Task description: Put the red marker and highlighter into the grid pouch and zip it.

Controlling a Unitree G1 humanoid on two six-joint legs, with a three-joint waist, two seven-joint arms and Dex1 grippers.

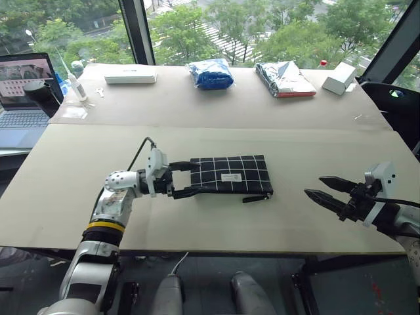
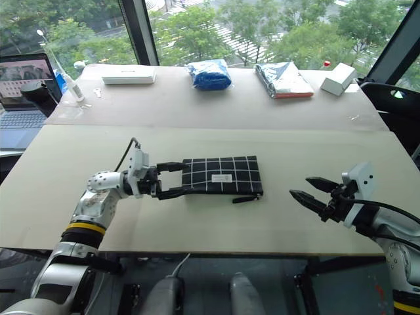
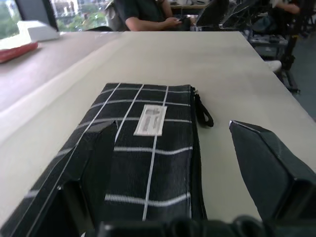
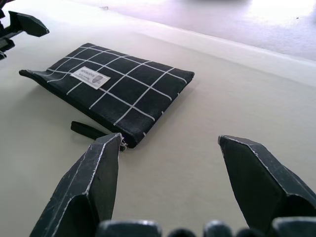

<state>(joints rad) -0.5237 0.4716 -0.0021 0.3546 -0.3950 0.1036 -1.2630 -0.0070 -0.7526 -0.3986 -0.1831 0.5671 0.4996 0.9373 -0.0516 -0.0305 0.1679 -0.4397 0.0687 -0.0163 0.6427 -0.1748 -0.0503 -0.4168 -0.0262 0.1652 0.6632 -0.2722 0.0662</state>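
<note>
Daylight pours through the windows (image 1: 216, 29) beyond the far edge of the desk (image 1: 216, 138), bright and even, leaving my shadows soft. Its far edge glares white in my right wrist view. My own fingers (image 3: 269, 170) blur up close; distant people look hazy.

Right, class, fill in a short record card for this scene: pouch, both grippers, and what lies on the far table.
grid pouch: flat on the near table, label up, strap at its right end
left gripper: open, fingers either side of the pouch's left end
right gripper: open, holding nothing, apart from the pouch, which is on its left
marker and highlighter: cannot tell where they are
far table: white case, blue bag, silver packet, white box
</note>
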